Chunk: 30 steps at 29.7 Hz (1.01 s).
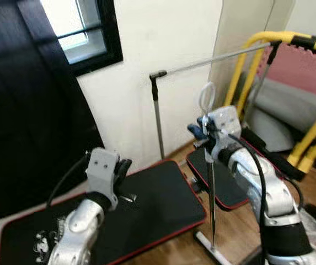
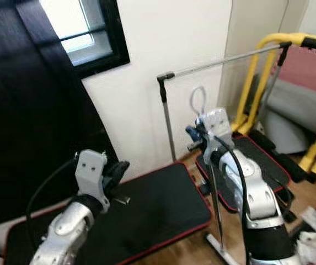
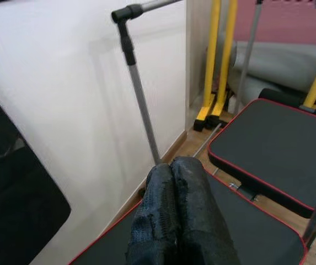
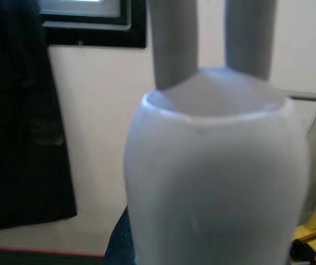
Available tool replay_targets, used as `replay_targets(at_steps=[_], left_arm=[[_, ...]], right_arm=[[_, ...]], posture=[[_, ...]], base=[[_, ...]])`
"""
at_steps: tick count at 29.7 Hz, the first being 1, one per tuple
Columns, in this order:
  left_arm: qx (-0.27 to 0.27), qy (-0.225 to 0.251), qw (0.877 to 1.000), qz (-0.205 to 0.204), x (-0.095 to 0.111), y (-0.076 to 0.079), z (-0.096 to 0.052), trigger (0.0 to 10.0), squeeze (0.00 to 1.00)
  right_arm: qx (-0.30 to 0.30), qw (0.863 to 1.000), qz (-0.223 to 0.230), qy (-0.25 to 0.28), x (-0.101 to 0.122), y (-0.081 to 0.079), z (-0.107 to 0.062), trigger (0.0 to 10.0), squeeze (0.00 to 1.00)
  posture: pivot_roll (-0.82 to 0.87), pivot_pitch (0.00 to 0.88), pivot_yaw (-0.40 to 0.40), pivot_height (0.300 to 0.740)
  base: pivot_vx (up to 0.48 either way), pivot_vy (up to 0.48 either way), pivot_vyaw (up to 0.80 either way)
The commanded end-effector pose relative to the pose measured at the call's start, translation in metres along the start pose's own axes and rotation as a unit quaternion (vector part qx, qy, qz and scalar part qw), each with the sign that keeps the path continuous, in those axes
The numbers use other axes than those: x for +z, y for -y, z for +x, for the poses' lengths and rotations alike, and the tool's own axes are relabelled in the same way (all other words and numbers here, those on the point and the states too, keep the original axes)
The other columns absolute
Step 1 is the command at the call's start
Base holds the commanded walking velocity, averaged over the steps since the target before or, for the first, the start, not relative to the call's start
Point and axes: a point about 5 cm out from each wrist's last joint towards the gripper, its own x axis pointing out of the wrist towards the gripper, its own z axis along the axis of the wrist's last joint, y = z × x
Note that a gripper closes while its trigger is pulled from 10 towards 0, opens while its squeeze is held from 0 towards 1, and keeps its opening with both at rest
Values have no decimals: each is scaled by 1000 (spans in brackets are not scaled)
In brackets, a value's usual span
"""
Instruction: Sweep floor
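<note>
A thin metal broom handle [image 1: 211,210] stands upright over the wooden floor, topped by a white grip with a hanging loop [image 1: 206,96]. My right gripper [image 1: 204,137] is shut on the handle just below that grip, at chest height. In the right wrist view the white grip [image 4: 213,182] looms close and blurred. The handle's foot [image 1: 210,245] meets the floor near the lower edge; it ends in a flat metal base. My left gripper [image 1: 122,168] hovers over a black mat, its fingers [image 3: 177,215] pressed shut on nothing.
A black red-edged mat [image 1: 152,207] lies under my left arm, a second one [image 1: 226,187] behind the handle. A grey clothes rail [image 1: 156,105] stands by the white wall. A yellow frame [image 1: 312,44] with grey padding is on the right. A dark curtain [image 1: 25,110] hangs left.
</note>
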Motion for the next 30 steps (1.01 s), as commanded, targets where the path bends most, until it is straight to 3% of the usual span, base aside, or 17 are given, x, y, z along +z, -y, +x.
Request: replay_targets(at_steps=[1,14,20,30], left_arm=[[20,-15,1000,-3,-5,-2,0,10000,0],[19,-18,1000,2,-6,-2,1,10000,0],[20,-20,1000,3,-7,-2,1,10000,0],[20,-19,1000,4,-7,-1,1,10000,0]], right_arm=[[7,1000,-1,13,5,-2,2,10000,0],[4,1000,0,8,0,-4,2,10000,0],[-1,1000,3,7,-1,-3,3,10000,0],[-9,1000,2,-1,-5,-1,4,10000,0]], posture=[[-9,0,18,740],[-8,0,20,740],[-7,0,19,740],[2,0,17,740]], base=[[0,0,0],[-283,0,0],[-311,0,-350],[-240,0,-800]])
